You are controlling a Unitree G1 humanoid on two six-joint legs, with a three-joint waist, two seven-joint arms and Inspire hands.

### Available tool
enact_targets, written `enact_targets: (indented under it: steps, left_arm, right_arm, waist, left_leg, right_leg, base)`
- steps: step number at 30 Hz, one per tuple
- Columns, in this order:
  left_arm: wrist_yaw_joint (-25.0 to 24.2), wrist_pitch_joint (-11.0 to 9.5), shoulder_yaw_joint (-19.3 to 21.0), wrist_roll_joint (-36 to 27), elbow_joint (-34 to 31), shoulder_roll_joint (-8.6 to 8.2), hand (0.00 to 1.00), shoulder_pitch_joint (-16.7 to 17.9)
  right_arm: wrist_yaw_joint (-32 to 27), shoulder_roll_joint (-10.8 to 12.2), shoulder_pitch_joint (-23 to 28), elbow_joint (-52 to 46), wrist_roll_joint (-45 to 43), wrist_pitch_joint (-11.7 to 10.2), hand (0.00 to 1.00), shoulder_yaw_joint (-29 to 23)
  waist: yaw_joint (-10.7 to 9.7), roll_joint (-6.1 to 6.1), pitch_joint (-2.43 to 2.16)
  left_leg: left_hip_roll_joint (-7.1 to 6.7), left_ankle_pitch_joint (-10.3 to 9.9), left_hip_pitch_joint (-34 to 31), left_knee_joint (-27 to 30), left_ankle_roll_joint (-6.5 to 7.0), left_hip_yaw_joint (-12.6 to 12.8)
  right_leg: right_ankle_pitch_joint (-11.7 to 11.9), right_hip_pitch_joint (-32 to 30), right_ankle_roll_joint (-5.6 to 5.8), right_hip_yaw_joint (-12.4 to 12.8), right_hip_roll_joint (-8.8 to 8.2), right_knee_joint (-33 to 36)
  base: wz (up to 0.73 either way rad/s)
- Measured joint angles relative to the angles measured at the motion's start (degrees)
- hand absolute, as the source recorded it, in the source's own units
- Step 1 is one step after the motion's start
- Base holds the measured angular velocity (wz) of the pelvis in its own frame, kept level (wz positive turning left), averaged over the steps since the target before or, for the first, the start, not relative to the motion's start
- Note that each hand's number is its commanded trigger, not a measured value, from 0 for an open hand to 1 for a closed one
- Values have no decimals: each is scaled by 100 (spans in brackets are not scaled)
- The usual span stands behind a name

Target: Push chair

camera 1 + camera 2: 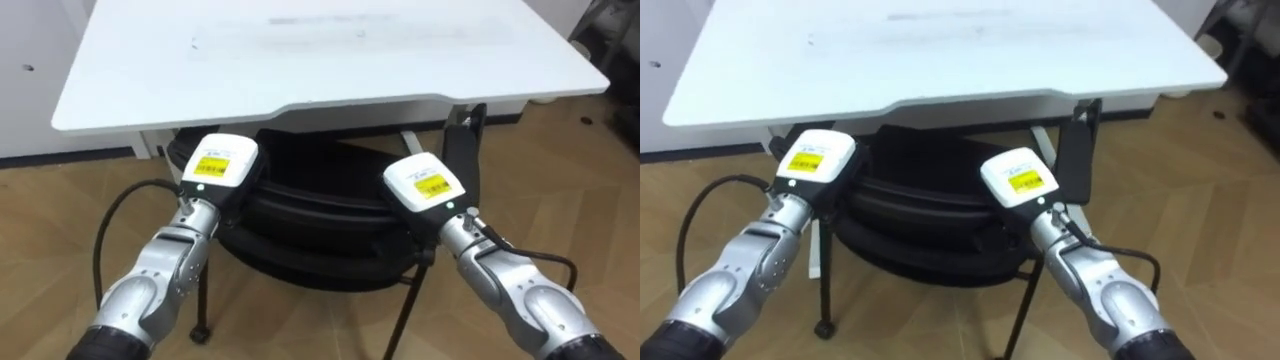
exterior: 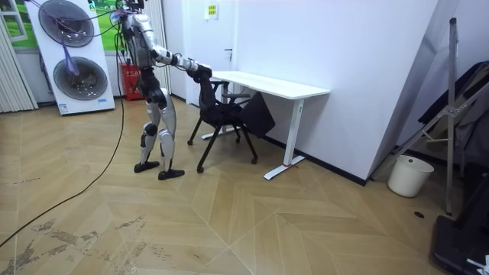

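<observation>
We see the robot standing upright on the wooden floor (image 2: 252, 221), facing a white table (image 1: 330, 60) with both arms stretched out in front of it. The black chair (image 1: 310, 230) stands between the robot and the table, its back toward the robot and its seat reaching in under the table's near edge. The left hand (image 1: 222, 165) rests on the left end of the chair's curved back and the right hand (image 1: 425, 183) on the right end, the 2 well apart and at about the same height. Each hand shows us its back and the rest is hidden over the chair; both are closed, but we cannot tell whether either one grips the chair or merely presses on it. The chair's thin dark legs stand on the floor. A dark flat panel (image 1: 463, 150) shows under the table just to the right of the chair; we cannot tell what it is. In the room view the table stands against a white wall (image 2: 344, 61), a white stacked washer and dryer with 2 round doors stands behind the robot at the room view's left, and a white bucket (image 2: 403, 176) sits on the floor well away at the room view's right.
</observation>
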Motion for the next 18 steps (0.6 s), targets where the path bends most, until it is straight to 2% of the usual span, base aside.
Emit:
enact_targets:
  steps: [2, 3, 5, 8, 12, 15, 18]
  left_arm:
    - [5, -26, -25, 0, -2, -38, 100, 0]
    - [28, -27, -52, 0, -18, -36, 100, -1]
    - [42, -22, -56, -10, -100, 8, 100, -5]
    - [41, 7, -91, -12, -126, -11, 100, -72]
    - [40, 3, -99, -5, -135, -10, 100, -85]
    - [26, -33, -138, 3, -242, 33, 100, -50]
    - [20, -34, -148, 35, -421, 74, 100, 46]
  right_arm:
    - [66, -103, 77, -141, 36, 0, 100, -12]
    - [76, -148, 108, -205, 48, 1, 100, -12]
    - [75, -160, 102, -272, 48, 24, 100, -23]
    - [100, -274, 102, -389, 67, 44, 100, -22]
    - [259, -305, 130, -551, 62, 109, 100, -15]
    - [496, -362, 345, -931, 63, 281, 100, -15]
    - [796, -350, 532, -1371, 61, 456, 100, 0]
  waist:
    - [-31, -27, -3]
    - [-10, -42, -16]
    - [3, -68, -37]
    - [-2, -89, -42]
    - [-1, -94, -45]
    - [0, -135, -72]
    - [70, -154, -85]
  left_leg:
    - [7, 14, 14, -40, -22, -17]
    - [9, 64, 30, -184, -95, -22]
    - [20, 148, 33, -371, -173, -73]
    - [17, 318, 58, -718, -230, -180]
    - [18, 384, 77, -858, -250, -327]
    - [16, 422, 23, -932, -262, -475]
    - [17, 425, -29, -932, -263, -504]
  right_leg:
    - [-164, -32, -63, -89, -14, 208]
    - [-203, -89, -110, -163, -32, 282]
    - [-204, -176, -171, -228, -21, 301]
    - [-178, -209, -229, -343, -11, 212]
    - [-168, -206, -246, -414, 3, 175]
    - [-163, -194, -255, -548, -10, 110]
    - [-163, -194, -255, -622, -17, 71]
  base:
    - [34]
    - [20]
    - [6]
    - [18]
    - [9]
    - [23]
    - [12]
